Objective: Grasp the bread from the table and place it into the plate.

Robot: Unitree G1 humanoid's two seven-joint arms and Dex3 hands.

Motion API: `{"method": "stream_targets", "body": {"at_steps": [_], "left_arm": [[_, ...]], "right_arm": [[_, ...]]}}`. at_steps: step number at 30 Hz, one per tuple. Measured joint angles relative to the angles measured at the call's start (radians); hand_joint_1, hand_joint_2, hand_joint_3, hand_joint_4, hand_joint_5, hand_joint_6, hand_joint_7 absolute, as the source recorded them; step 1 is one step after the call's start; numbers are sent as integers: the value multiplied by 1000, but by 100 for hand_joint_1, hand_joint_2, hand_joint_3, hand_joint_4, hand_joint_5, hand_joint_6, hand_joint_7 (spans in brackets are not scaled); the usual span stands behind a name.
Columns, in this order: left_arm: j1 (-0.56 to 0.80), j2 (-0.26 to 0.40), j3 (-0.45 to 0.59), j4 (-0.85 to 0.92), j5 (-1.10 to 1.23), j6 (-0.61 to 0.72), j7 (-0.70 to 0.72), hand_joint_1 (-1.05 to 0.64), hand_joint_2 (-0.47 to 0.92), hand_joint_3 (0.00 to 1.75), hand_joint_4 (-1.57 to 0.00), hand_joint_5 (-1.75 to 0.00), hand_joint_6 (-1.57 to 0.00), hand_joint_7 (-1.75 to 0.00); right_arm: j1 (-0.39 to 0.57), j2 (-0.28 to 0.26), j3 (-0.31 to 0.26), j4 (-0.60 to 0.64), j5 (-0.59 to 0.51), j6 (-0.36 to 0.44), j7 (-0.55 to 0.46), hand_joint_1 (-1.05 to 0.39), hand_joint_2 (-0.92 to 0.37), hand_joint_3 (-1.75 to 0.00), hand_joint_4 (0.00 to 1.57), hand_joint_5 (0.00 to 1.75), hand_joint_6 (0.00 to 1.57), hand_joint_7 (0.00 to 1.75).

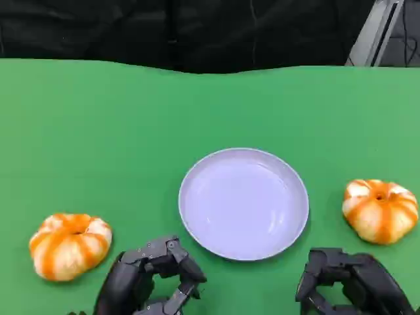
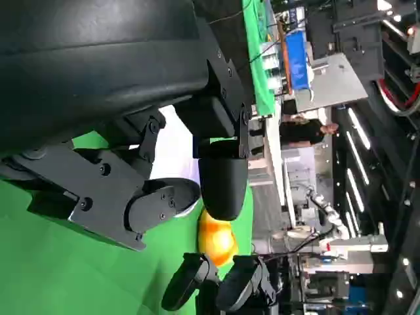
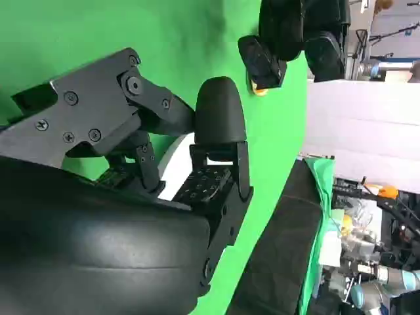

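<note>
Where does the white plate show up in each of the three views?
Head view: the white plate lies mid-table, between the two breads.
Left wrist view: a white sliver behind the left hand.
Right wrist view: a pale strip behind the right hand.
Shared landmark: the green table.

Green table (image 1: 131, 118) before black backdrop (image 1: 197, 29); person (image 2: 305, 130) beyond.

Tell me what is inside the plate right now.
The plate holds nothing: its whole pale inner surface shows bare in the head view. One bread lies on the green table to its left, another bread to its right, both outside it.
</note>
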Motion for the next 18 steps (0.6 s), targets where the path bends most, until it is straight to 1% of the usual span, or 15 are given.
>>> {"method": "stream_targets", "body": {"at_steps": [3,6,18], "left_arm": [[0,0,0,0,0,0,0,-10,72,80,-80,-151,-84,-119],[0,0,0,0,0,0,0,-10,68,85,-80,-151,-84,-119],[0,0,-1,0,0,0,0,-10,68,86,-80,-150,-83,-119]], "right_arm": [[0,0,0,0,2,0,4,-11,-62,-97,85,145,85,120],[0,0,0,-1,2,1,5,-10,-62,-96,85,144,85,121],[0,0,0,-7,2,1,5,-10,-62,-96,85,144,84,121]]}}
